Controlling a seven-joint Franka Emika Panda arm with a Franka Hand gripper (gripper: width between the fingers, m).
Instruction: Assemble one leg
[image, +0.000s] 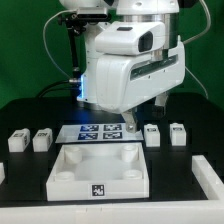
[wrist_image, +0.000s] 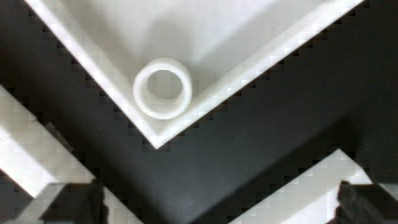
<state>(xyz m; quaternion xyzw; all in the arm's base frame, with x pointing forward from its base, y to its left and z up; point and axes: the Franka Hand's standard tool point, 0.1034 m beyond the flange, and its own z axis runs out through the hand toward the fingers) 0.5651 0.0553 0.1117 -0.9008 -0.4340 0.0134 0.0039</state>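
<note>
Four small white legs with tags stand on the black table: two at the exterior view's left (image: 17, 140) (image: 42, 138) and two at its right (image: 152, 133) (image: 177, 132). The large white square plate (image: 70, 178) lies in front of the arm. My gripper (image: 148, 114) hangs by the plate's near right corner, open and empty. In the wrist view that corner of the plate (wrist_image: 107, 60) shows with its round socket (wrist_image: 164, 88). My gripper (wrist_image: 217, 206) has its dark fingertips (wrist_image: 71, 205) wide apart, with nothing between them.
The marker board (image: 100, 132) lies flat just behind the plate, under the arm. A white block (image: 214, 183) sits at the exterior view's right edge. A white wall closes the front of the table.
</note>
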